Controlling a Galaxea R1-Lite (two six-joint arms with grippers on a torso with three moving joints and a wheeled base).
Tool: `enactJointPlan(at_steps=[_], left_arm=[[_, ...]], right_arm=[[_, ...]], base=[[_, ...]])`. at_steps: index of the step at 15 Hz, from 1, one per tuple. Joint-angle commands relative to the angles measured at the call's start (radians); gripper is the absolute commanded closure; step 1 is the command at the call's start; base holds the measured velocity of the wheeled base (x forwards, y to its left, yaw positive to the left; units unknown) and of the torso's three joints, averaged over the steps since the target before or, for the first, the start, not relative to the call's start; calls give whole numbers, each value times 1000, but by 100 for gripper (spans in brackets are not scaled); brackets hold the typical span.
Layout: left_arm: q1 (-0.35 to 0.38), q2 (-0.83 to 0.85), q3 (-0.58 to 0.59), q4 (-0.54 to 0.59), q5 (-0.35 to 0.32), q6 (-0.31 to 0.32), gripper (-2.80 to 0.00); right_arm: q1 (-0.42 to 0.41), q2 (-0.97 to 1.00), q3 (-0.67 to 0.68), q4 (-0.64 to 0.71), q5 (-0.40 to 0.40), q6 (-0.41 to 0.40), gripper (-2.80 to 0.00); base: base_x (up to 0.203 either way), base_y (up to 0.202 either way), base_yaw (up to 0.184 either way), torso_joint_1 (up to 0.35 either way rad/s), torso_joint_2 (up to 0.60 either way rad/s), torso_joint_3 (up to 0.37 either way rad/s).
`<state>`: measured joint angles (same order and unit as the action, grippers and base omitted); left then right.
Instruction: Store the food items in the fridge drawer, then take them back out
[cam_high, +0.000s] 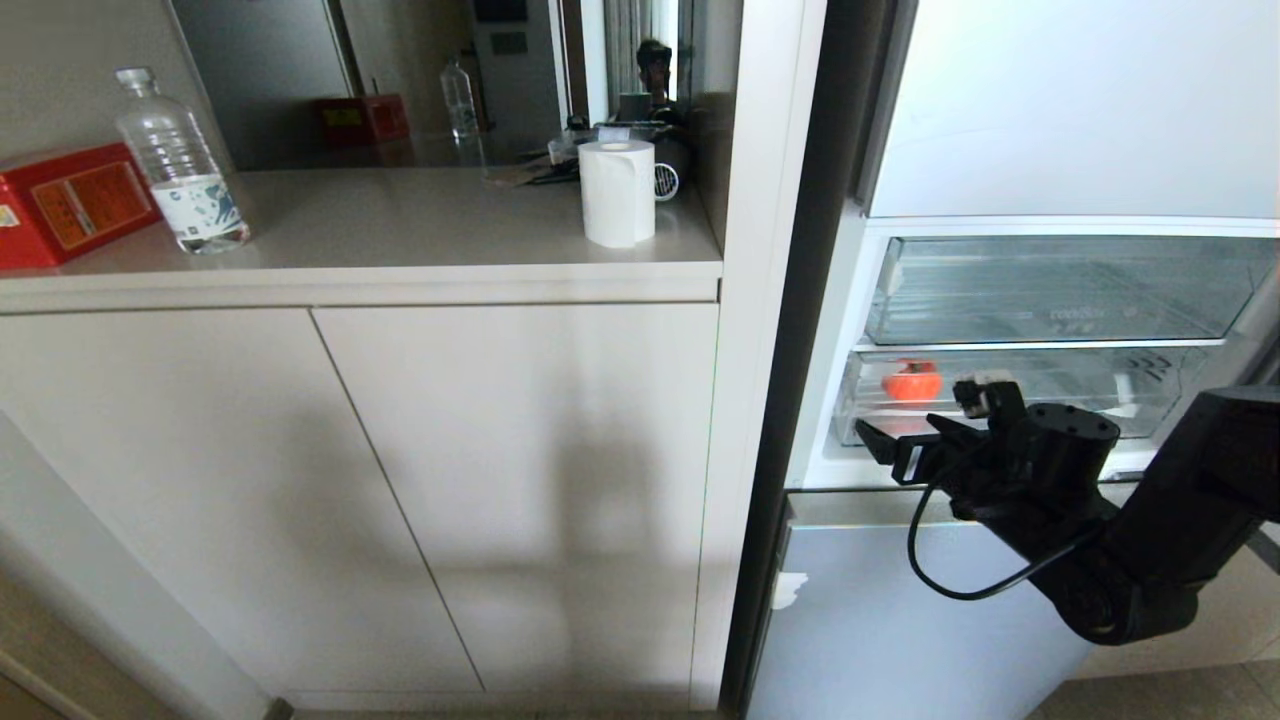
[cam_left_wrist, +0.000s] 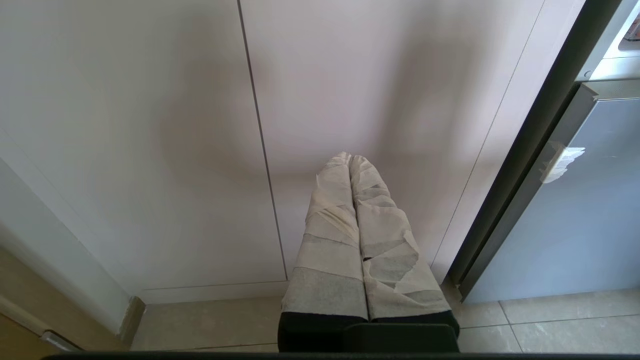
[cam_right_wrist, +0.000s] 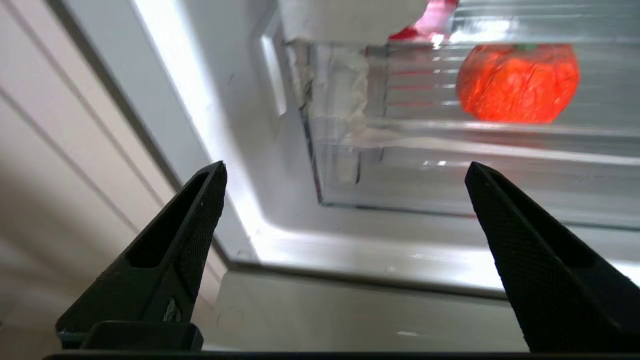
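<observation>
Red fruit (cam_right_wrist: 517, 82) sits in fridge drawer (cam_right_wrist: 450, 170); right end effector (cam_right_wrist: 345, 172) spread wide, empty, just outside.

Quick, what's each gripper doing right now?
Left gripper: closed, holding nothing, parked by the cabinet door.
Right gripper: open and empty, in front of the fridge drawer; the red fruit lies inside it.

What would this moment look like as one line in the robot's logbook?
red fruit: inside fridge drawer | right gripper: open, empty, before drawer | left gripper: shut, parked
</observation>
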<state>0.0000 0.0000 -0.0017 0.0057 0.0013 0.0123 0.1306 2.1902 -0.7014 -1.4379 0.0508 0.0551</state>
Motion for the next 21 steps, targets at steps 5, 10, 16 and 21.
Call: enactJointPlan(at_steps=[5,10,16,21], left_arm=[[0,0,0,0,0,0,0],[0,0,0,0,1,0,0],[0,0,0,0,0,0,0],[0,0,0,0,0,0,0]], right_arm=[[3,19,-52,-8,-14,0,-280],[5,36,-92,-6,-13,1,-280],[44,95,-202,-4,-77,0,-280],[46,95,-204,7,-85,3,-280]], base=[[0,0,0,0,0,0],[0,0,0,0,0,0],[0,0,0,0,0,0],[0,0,0,0,0,0]])
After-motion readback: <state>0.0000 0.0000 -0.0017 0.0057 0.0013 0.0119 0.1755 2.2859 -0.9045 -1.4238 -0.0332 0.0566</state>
